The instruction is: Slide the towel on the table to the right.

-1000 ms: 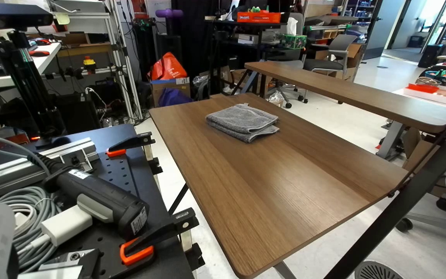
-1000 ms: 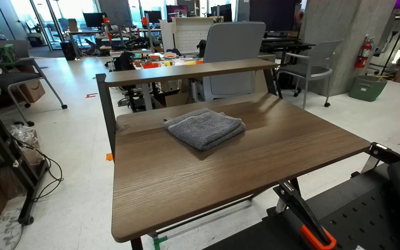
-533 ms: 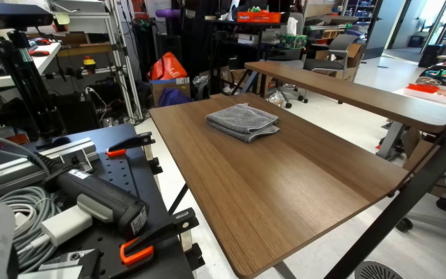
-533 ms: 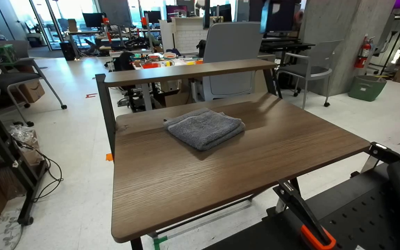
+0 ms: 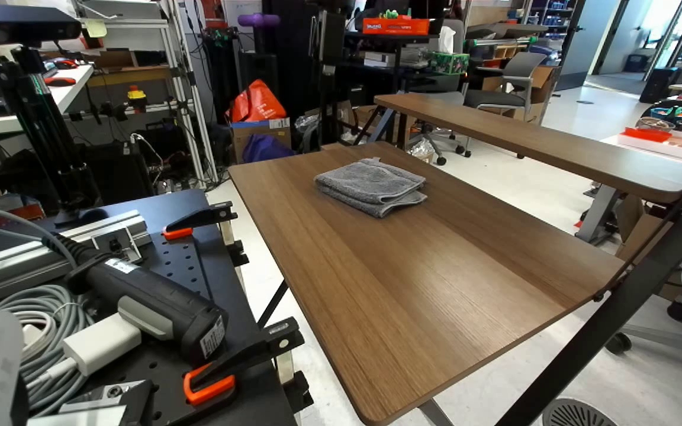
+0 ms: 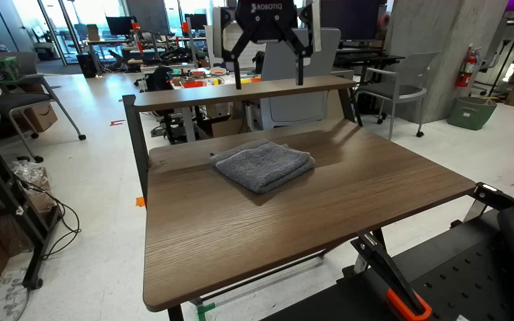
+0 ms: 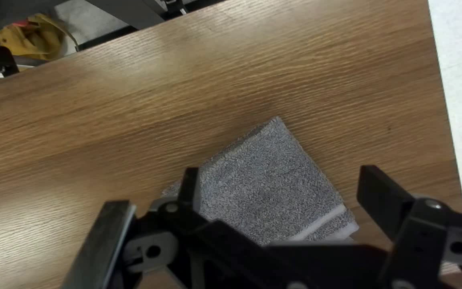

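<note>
The towel (image 5: 370, 183) is a grey folded cloth lying on the brown wood-grain table (image 5: 436, 284). It shows in both exterior views, left of the tabletop's middle in an exterior view (image 6: 263, 165). My gripper (image 6: 268, 84) hangs fingers down, high above the table, open and empty, not touching the towel. In the wrist view, the towel (image 7: 271, 188) lies beneath and between the spread fingers of the gripper (image 7: 280, 176). The left finger and linkage hide its left and lower parts. In an exterior view, a dark part of the gripper (image 5: 330, 38) shows at the top.
A narrow raised wooden board (image 6: 239, 92) on dark posts runs along the table's far side. A black workbench (image 5: 181, 266) with orange-tipped clamps (image 5: 211, 387), coiled cable and a black tool (image 5: 151, 296) stands beside the table. A grey chair (image 6: 299, 67) stands behind the board.
My gripper has come down into view from the top edge, where only its spread fingertips showed half a second ago. The towel and table have not moved.
</note>
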Controlling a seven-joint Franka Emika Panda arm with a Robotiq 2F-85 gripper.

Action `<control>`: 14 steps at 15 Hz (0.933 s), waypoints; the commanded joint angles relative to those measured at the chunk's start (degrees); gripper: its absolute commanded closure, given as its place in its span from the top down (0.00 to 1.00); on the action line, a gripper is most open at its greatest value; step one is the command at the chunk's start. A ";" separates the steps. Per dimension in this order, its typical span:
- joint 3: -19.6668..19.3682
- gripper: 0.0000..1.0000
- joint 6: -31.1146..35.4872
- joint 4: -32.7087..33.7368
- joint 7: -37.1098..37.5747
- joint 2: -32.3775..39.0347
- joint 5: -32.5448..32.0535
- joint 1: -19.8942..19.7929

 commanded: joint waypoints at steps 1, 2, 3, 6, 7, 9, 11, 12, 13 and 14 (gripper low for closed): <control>-2.67 1.00 2.42 6.03 2.80 6.83 -2.07 2.73; -3.27 1.00 3.11 6.99 3.07 8.30 -2.09 3.10; -3.80 1.00 4.21 7.77 3.02 9.71 -1.93 3.34; -5.17 1.00 6.34 9.93 2.88 13.72 -1.32 3.86; -5.58 1.00 6.84 10.63 2.86 14.90 -1.15 4.02; -6.44 1.00 7.84 12.12 3.11 17.20 -1.22 4.47; -7.04 1.00 8.52 13.73 3.26 19.37 -1.05 4.85; -7.25 1.00 8.71 14.67 3.15 20.45 -0.96 4.92; -7.49 1.00 8.78 15.57 3.25 21.45 -0.96 5.07; -7.90 1.00 9.02 16.59 3.43 22.36 -1.28 5.35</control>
